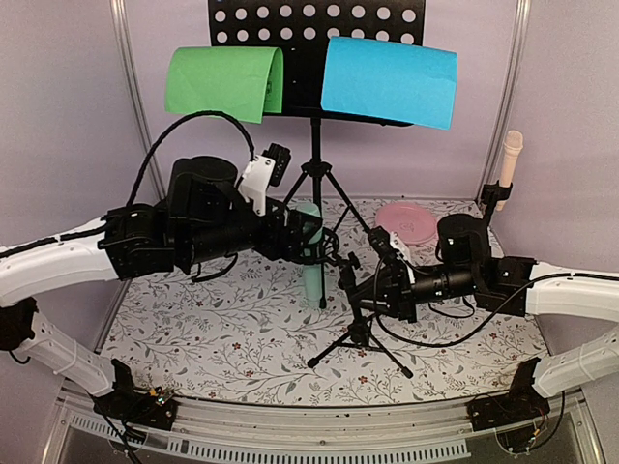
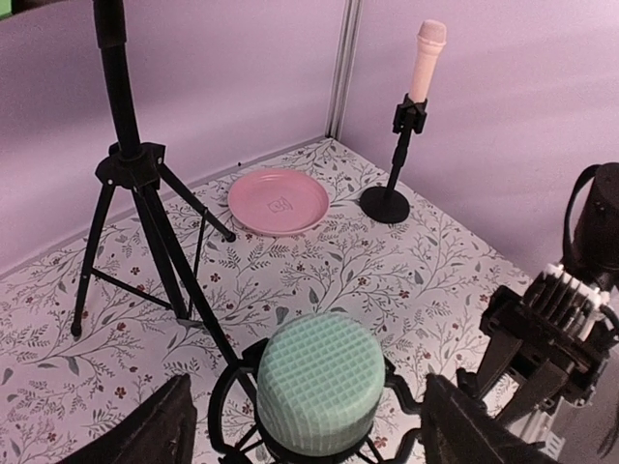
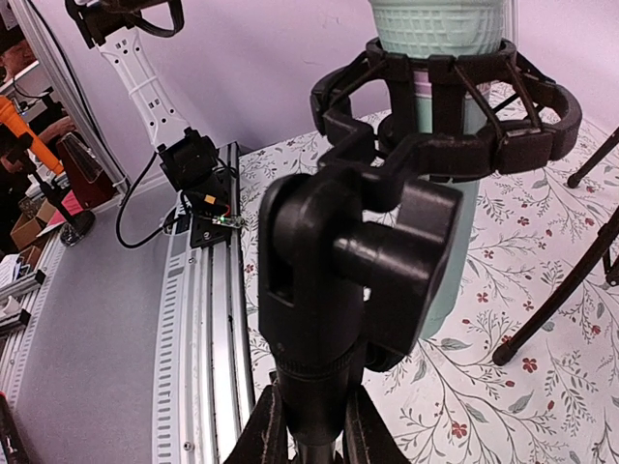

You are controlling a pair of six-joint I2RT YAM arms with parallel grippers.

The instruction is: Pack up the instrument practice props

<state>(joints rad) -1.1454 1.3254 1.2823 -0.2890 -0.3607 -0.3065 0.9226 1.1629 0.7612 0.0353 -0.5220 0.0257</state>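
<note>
the green sheet [image 1: 222, 82] hangs loosely over the ledge of the black perforated music rack [image 1: 314, 24] at the back, and the blue sheet [image 1: 387, 82] hangs just to its right. below them, the left gripper [image 2: 309, 425] straddles the head of the mint microphone [image 2: 319, 377]. its jaws are apart with a gap on each side, so nothing is gripped yet. the mint microphone stands upright near the middle of the table [image 1: 222, 329], seated in the ringed cradle of a small tripod support [image 3: 329, 280]. just to the right, the right gripper [image 3: 309, 425] is clamped on that support's pole, below the cradle. further right lies the pink plate [image 1: 406, 220]. in the back right corner the pink microphone [image 1: 510, 159] stands clipped into a round-based support [image 2: 387, 203].

a pinch on the rounded head alone looks likely to slip. if the cradle grips tightly, an upward pull could drag or tip the tripod support unless the right grip holds firm. the rack's legs stand just behind, so a wide swing of the left arm could knock one and shed the sheets.

count: one rack, two sheets, two microphones, two supports, one plate.
</note>
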